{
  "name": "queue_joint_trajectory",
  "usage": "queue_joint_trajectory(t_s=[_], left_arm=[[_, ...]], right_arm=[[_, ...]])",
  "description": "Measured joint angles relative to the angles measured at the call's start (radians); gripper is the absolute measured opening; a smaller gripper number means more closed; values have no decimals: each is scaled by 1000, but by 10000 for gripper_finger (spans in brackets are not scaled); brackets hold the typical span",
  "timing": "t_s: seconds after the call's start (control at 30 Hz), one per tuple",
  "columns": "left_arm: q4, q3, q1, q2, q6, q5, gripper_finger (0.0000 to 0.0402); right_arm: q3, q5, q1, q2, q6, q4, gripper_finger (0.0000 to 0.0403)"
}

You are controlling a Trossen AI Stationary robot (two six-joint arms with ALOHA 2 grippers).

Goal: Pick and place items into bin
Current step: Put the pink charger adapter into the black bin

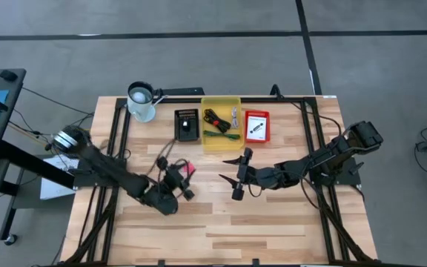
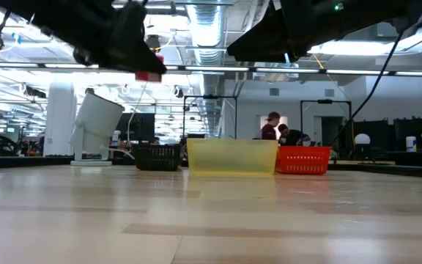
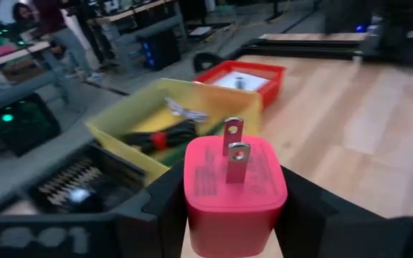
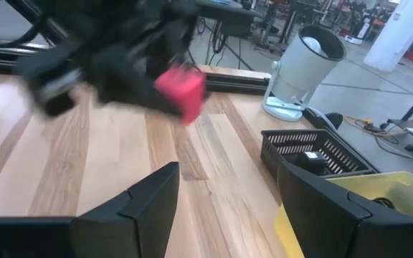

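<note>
Pink-red cube (image 3: 234,188) with 2 metal prongs sits pinched between my left gripper (image 1: 178,178) fingers, raised above the tabletop's middle, short of the yellow bin (image 1: 221,123) at the far edge. My right gripper (image 1: 239,176) hangs nearby, fingers spread, holding nothing.

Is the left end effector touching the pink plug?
Touching. The left wrist view shows the left end effector with both fingers pressed against the sides of the pink plug.

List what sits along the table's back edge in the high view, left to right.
White fan → black basket → yellow bin → red basket.
</note>
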Motion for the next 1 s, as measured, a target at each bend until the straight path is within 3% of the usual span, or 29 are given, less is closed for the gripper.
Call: queue_joint_trajectory(t_s=[0.17,0.3,0.5,0.7,1.0], left_arm=[[-241,0,102,-184,-29,77,143],[-307,0,232,-252,-15,192,146],[-304,0,439,-256,42,370,145],[-299,0,598,-256,73,444,146],[-207,0,753,-180,107,613,147]], right_arm=[[0,0,-1,0,-1,0,233],[0,0,-2,0,-2,0,233],[0,0,-2,0,-2,1,233],[0,0,-2,0,-2,0,233],[0,1,-2,0,-4,0,233]])
